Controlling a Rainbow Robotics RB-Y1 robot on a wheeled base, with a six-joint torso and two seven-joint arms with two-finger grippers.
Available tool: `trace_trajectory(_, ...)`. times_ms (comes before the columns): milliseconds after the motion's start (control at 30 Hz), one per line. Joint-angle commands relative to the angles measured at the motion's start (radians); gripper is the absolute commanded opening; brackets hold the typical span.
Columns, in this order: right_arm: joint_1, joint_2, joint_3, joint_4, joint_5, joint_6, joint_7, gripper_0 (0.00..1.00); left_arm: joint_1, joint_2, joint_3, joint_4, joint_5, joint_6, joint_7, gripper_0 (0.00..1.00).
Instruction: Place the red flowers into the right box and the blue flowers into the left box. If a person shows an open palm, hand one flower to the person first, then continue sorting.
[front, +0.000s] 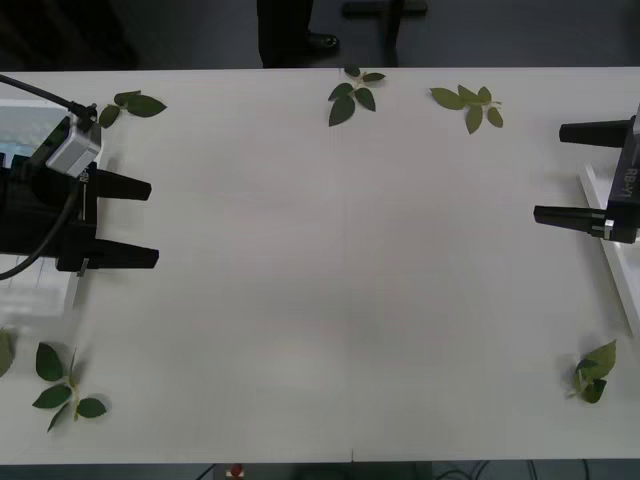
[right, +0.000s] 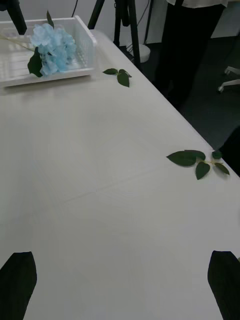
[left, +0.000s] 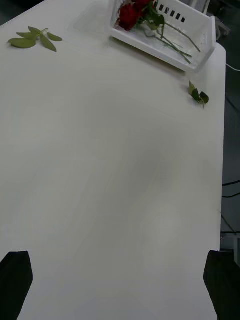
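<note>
Now no flower is left loose on the table (front: 340, 280). The blue flowers (right: 52, 42) are seen in the left box (right: 82, 50), the red flowers (left: 132, 15) in the right box (left: 197, 37). The left gripper (front: 135, 222) and right gripper (front: 570, 172) are held spread and empty at opposite table ends, beside the boxes.

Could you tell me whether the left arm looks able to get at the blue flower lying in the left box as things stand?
Probably yes. The left pincer hangs open beside the left box, where the blue flower lies uncovered with nothing over it. The pincer points away toward mid-table, so the arm would likely need to turn back first.
</note>
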Motion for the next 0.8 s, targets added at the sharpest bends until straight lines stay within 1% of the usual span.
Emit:
trace_trajectory(33, -0.037, -0.082, 0.003, 0.053, -0.041, 0.029, 0.008, 1.00, -0.039, 0.005, 0.007, 0.005, 0.015, 0.008, 0.017, 1.00)
trace_trajectory(233, -0.055, -0.157, 0.014, 0.133, -0.084, 0.076, 0.008, 1.00, -0.042, 0.005, 0.007, 0.015, 0.015, -0.006, 0.017, 1.00)
trace_trajectory(400, -0.063, -0.197, 0.017, 0.148, -0.087, 0.104, 0.008, 1.00, -0.042, 0.005, 0.004, 0.019, 0.019, -0.031, 0.014, 1.00)
trace_trajectory(800, -0.072, -0.203, 0.032, 0.148, -0.089, 0.104, 0.008, 1.00, -0.040, 0.005, 0.004, 0.021, 0.019, -0.031, 0.017, 1.00)
